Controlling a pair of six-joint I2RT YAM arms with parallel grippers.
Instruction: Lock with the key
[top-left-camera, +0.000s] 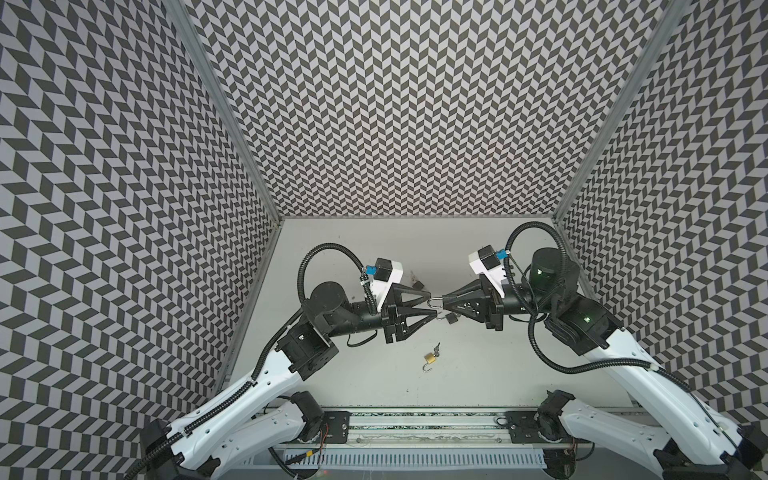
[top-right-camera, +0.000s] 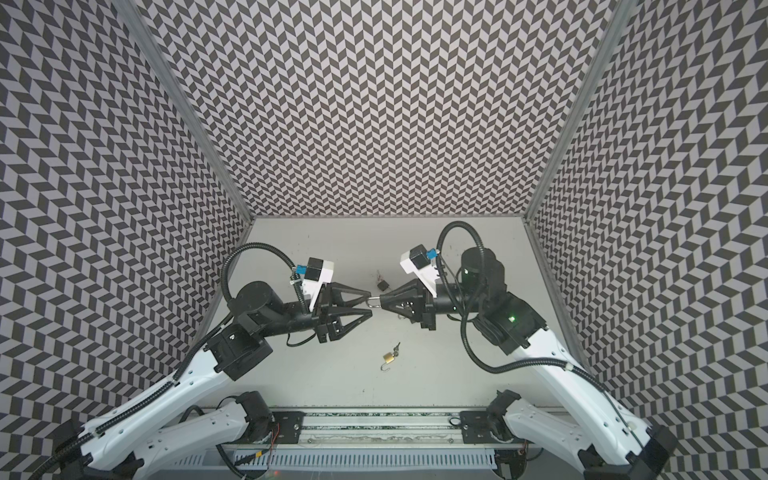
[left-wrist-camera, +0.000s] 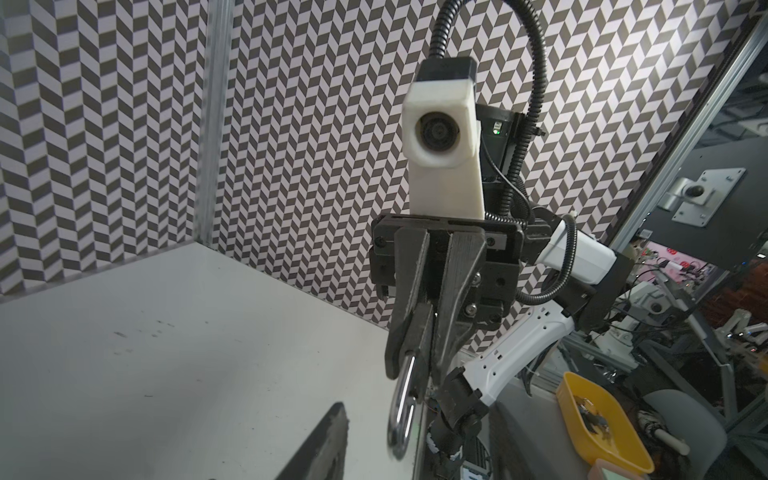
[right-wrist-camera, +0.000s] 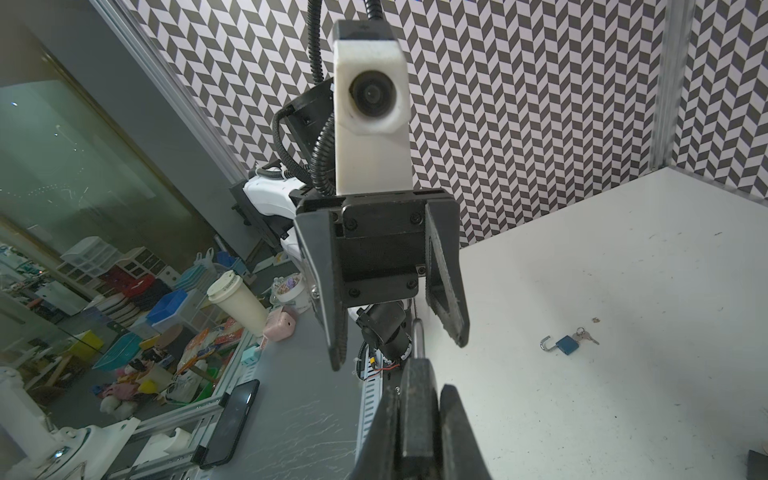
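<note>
Black-and-white chevron-patterned walls (top-left-camera: 415, 104) enclose a white bench (top-left-camera: 478, 374) on three sides, joined by aluminium corner posts (top-left-camera: 226, 108); the light is even.

A robotics lab test cell: a white table (top-left-camera: 415, 249) boxed in at 9, 12 and 3 o'clock by chevron-printed panels (top-left-camera: 415, 104) on aluminium posts (top-left-camera: 235, 124). Two white-and-black robot arms (top-left-camera: 266, 374) are mounted on a rail (top-left-camera: 424, 432) at 6 o'clock, each carrying a wrist camera (top-left-camera: 388, 270). A loose padlock (top-left-camera: 430, 357) with keys lies on the table. Past the cell's open side, the wrist views show stacked storage bins (right-wrist-camera: 168, 305), a yellow parts tray (left-wrist-camera: 623, 436), a takeaway cup (right-wrist-camera: 237, 303) and a phone (right-wrist-camera: 232, 419)
</note>
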